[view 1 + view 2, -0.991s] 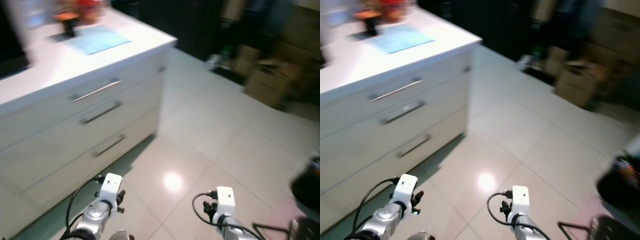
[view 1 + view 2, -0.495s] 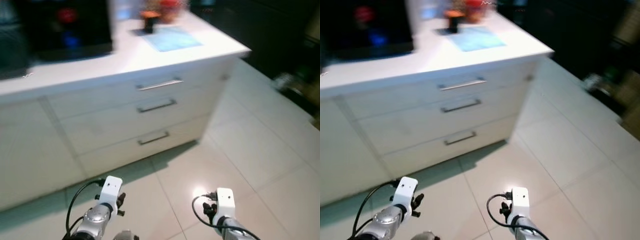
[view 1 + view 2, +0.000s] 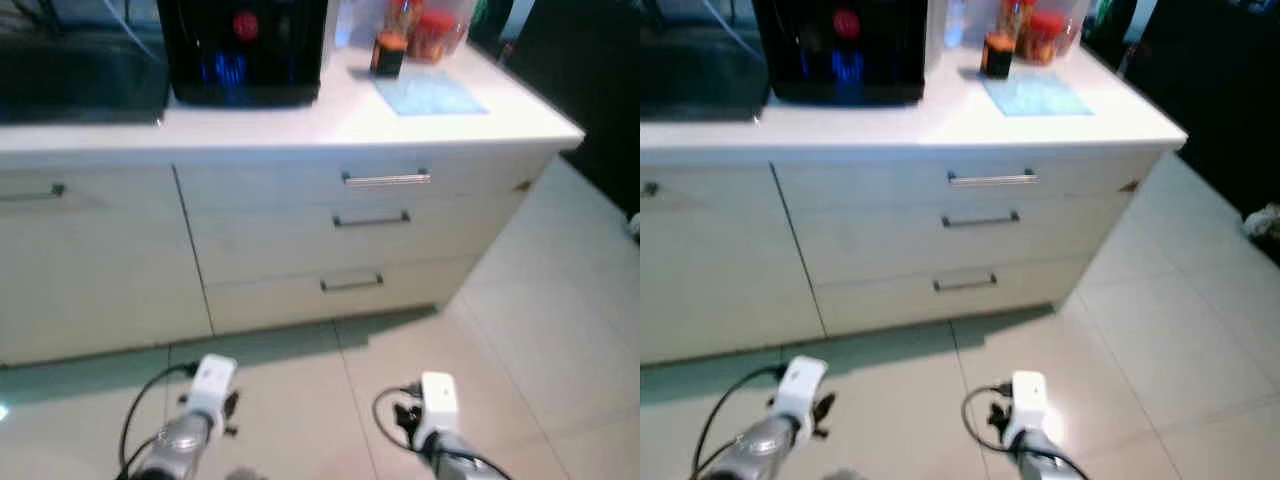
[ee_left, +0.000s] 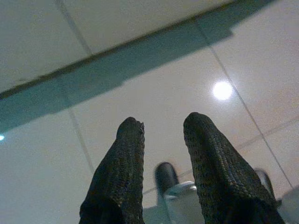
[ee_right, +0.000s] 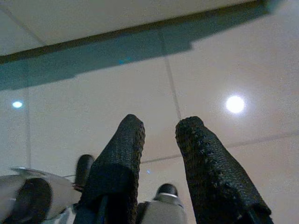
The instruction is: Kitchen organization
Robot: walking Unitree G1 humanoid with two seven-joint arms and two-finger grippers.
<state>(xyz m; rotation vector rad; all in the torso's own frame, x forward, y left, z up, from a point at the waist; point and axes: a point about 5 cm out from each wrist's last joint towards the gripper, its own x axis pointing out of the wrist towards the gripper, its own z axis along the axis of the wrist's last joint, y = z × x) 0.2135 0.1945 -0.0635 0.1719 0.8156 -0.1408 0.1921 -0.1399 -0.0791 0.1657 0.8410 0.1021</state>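
Kitchen unit (image 3: 300, 240) standing straight ahead, white, spanning most of the head views. Floor (image 3: 560, 330) of pale glossy tile in front, a ceiling light mirrored in it.

Tabletop (image 3: 300, 125) white and largely bare toward its right end. Dark sink or hob area (image 3: 80, 75) at far left; too blurred to say which. Black appliance (image 3: 245, 50) with a red spot and blue glow set well back from the front edge, presumably to keep working room ahead of it. Pale blue mat (image 3: 430, 95) lying flat near the right corner. Dark jar with an orange band (image 3: 388, 55) and red-lidded container (image 3: 432, 30) grouped at the back, just behind the mat, probably pushed there out of the way.

Three drawers stacked below: top handle (image 3: 386, 179), middle handle (image 3: 371, 219), bottom handle (image 3: 351, 284). All fronts shut flush. Cabinet door handle (image 3: 30, 192) further left.

Left tool (image 4: 161, 140) held low over the floor, fingers parted with a clear gap, nothing between them. Right tool (image 5: 159, 135) likewise low, released, empty. Both carried idle and well apart from the unit, consistent with approach rather than handling.

Judged stage: arrival at the work area; no item yet engaged.
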